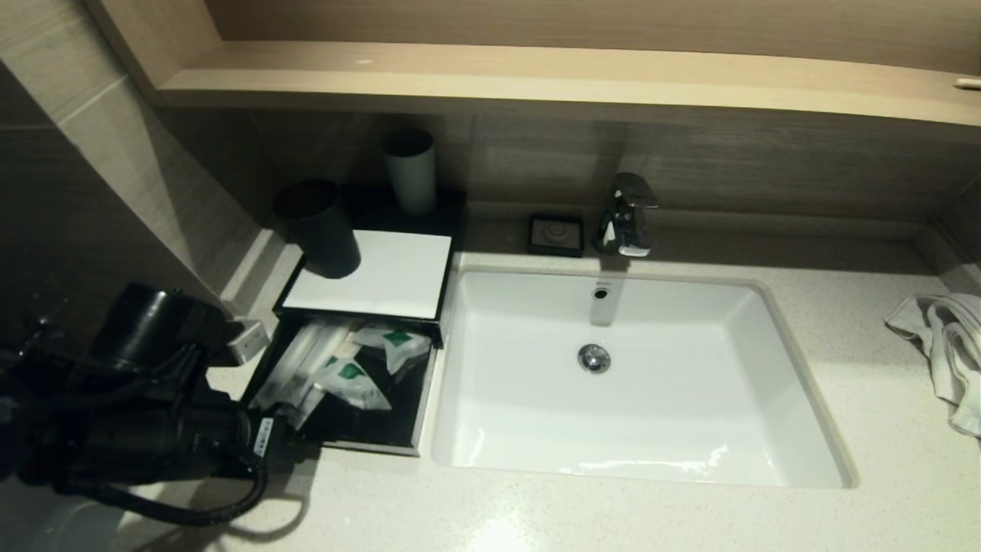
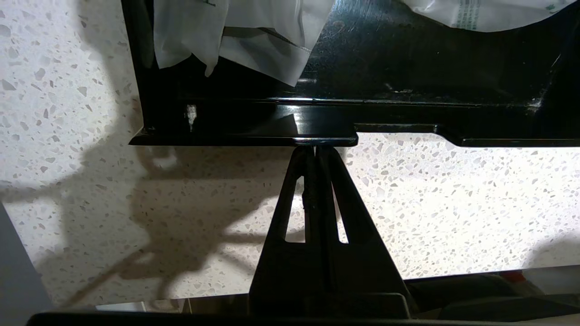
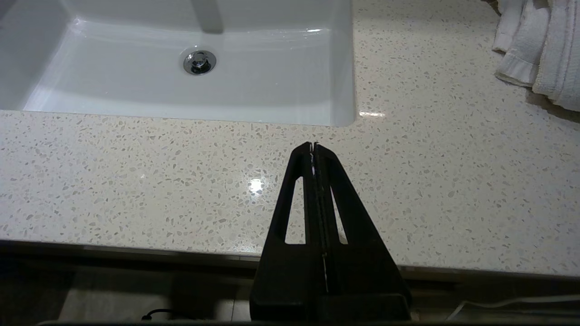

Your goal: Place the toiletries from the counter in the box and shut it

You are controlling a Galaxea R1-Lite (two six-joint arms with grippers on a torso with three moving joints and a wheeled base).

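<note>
The black box (image 1: 368,272) with a white top panel stands on the speckled counter (image 1: 613,514), left of the sink (image 1: 690,429). Its drawer is pulled out toward me and holds several white sachets with green labels (image 1: 345,368). In the left wrist view, my left gripper (image 2: 315,147) is shut and empty, with its tips against the drawer's glossy front edge (image 2: 408,117); sachets (image 2: 253,40) lie just behind that edge. In the head view my left arm (image 1: 153,429) sits at the drawer's near left corner, and its fingers are hidden there. My right gripper (image 3: 313,145) is shut and empty over the counter's front strip (image 3: 136,172).
A dark cup (image 1: 318,230) stands on the box's top and a pale cup (image 1: 411,172) behind it. A small black soap dish (image 1: 556,234) and a chrome faucet (image 1: 627,215) sit behind the sink. A white towel (image 1: 946,345) lies at the right. A wooden shelf (image 1: 536,73) overhangs.
</note>
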